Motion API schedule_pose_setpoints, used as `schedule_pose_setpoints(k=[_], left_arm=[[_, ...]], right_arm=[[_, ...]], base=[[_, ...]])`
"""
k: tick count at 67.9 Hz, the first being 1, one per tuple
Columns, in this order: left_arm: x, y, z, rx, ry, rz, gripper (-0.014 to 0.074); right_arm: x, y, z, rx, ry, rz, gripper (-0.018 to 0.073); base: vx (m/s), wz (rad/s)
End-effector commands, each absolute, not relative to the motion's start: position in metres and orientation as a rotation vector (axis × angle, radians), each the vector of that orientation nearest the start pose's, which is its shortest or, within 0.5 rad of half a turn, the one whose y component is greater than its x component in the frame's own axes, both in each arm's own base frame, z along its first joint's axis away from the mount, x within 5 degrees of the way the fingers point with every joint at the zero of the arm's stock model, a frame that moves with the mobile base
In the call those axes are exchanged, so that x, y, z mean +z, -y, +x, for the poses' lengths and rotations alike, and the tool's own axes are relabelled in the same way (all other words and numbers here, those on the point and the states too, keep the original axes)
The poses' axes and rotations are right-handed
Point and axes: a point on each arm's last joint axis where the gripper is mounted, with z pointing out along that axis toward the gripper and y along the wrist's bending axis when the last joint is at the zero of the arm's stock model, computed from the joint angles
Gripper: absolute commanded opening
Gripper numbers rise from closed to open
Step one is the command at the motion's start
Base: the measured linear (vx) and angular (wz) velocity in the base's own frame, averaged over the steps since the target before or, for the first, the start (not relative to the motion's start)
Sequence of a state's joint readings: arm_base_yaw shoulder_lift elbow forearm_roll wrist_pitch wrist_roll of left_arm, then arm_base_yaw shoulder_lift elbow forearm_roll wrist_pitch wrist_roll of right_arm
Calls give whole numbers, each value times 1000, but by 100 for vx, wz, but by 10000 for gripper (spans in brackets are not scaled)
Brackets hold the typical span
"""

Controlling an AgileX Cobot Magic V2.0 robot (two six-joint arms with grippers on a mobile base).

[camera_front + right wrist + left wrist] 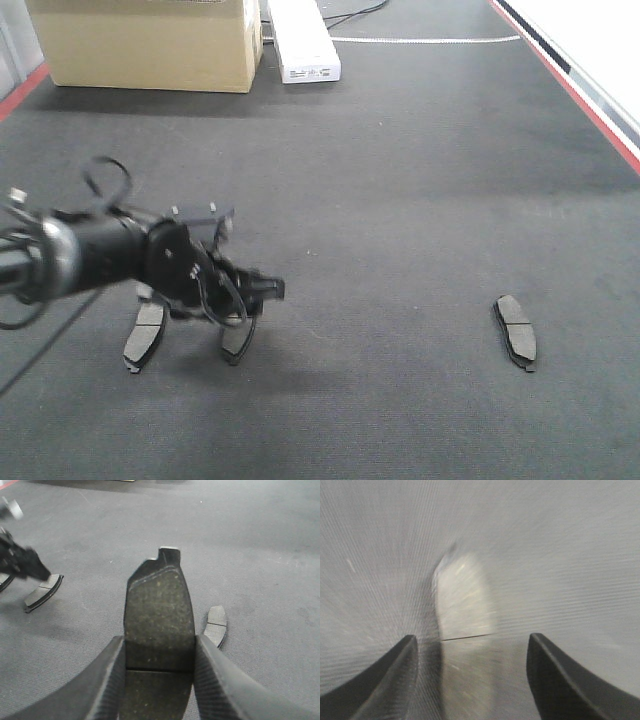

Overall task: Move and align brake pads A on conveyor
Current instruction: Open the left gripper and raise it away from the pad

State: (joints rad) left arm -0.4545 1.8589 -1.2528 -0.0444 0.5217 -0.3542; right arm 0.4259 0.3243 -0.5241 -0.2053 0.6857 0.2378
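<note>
Even light (left wrist view blurred)

Two brake pads [145, 335] [238, 335] lay side by side on conveyor [400, 200], near-left, under left pincer [262, 293]. Third pad [516, 331] lay well apart, near-right. Fourth pad [159, 617] sat betw. right pincer [159, 675] fingers. Cardboard box [150, 40] stood far-left on belt, w/ a flat unit [303, 40] just to its right.

3 dark grooved pads [516, 331] flat on grey belt [400, 180]; 4th pad [159, 615] in right claw [159, 680].
</note>
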Motion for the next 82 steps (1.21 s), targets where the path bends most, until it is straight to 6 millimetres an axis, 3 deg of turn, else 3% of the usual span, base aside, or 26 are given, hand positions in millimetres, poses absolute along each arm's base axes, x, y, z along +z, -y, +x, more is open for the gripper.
schedule_pose_setpoints(k=[1, 24, 37, 49, 65, 82], left_arm=[[260, 172, 344, -394, -2461, 111, 461], [356, 140, 284, -367, -2301, 225, 461], [389, 115, 236, -400, -2105, 221, 461], [387, 89, 184, -446, -1963, 206, 461], [362, 53, 110, -448, -1843, 223, 461], [326, 28, 63, -446, -1805, 219, 461]], right_arm=[[323, -16, 64, 207, -1835, -260, -4], [323, -16, 64, 207, -1835, -260, -4], [323, -16, 64, 207, -1835, -260, -4], [323, -16, 64, 207, -1835, -260, -4], [323, -16, 64, 207, -1835, -260, -4], [323, -16, 64, 207, -1835, -260, -4]], base=[[0, 0], [0, 0], [0, 0], [0, 0], [0, 0], [0, 0]])
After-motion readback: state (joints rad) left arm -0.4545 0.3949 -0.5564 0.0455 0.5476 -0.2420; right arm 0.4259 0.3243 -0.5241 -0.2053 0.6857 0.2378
